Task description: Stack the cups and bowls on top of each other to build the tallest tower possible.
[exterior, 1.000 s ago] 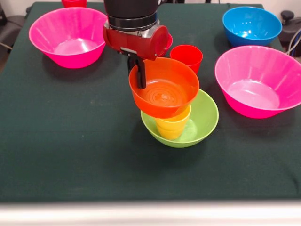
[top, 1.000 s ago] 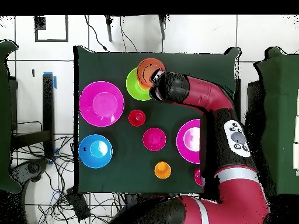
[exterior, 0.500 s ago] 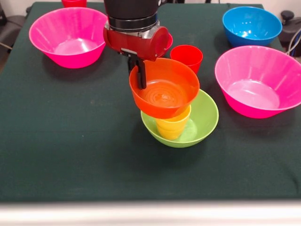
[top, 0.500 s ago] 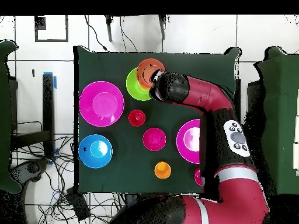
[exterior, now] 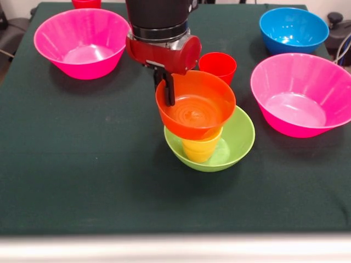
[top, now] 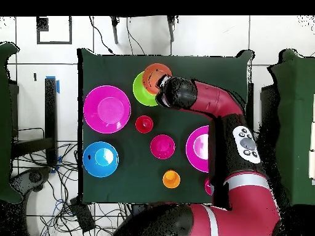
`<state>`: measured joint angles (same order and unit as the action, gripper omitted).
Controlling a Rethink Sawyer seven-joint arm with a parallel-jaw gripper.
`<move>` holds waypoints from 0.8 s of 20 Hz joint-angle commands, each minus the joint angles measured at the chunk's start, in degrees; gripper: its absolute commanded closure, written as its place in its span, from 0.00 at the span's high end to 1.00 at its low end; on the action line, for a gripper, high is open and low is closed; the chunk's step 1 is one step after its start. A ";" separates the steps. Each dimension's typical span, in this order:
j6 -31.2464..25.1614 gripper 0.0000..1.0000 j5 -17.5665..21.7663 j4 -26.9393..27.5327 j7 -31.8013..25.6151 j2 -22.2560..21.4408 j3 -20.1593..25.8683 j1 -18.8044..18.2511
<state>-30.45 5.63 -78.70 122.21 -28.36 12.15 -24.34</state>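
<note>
Front view: the claw [exterior: 168,87] grips the far-left rim of the orange bowl [exterior: 196,105], one dark finger hanging inside the wall. That bowl is held tilted above the yellow cup [exterior: 201,148], which stands inside the lime-green bowl [exterior: 238,139] on the bench [exterior: 82,164]. A red cup [exterior: 218,66] stands just behind.

Overhead view: the arm [top: 209,104] covers part of the orange bowl [top: 154,71] over the lime-green bowl [top: 140,91].

You see a worktop [exterior: 82,164] covered with dark green cloth. In the overhead view it stands on a white tiled floor [top: 203,35]. Black cables [top: 67,196] lie tangled on the floor beside the worktop's corner.
</note>
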 commanded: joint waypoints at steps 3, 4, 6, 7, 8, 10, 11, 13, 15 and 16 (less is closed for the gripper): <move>0.33 0.00 0.50 0.47 1.32 3.09 3.26 2.35; 0.32 0.00 0.56 0.53 1.35 3.12 3.16 2.48; 0.24 0.00 0.60 0.28 1.42 3.10 3.02 2.64; 0.03 0.00 0.65 0.22 1.43 3.06 2.85 2.76; 0.09 0.00 0.72 0.03 1.27 2.96 2.89 2.71; -0.13 0.00 0.49 -0.22 1.25 2.86 3.07 2.65; -0.70 0.00 0.40 -0.03 1.22 2.78 2.98 2.73; -1.01 0.00 0.27 -0.12 1.06 2.63 3.16 2.69; -1.50 0.00 0.06 -0.22 1.16 2.60 3.13 2.64; -2.00 1.00 0.18 -0.12 1.13 2.58 2.82 2.82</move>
<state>-30.44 5.62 -78.69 122.21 -27.86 12.14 -23.32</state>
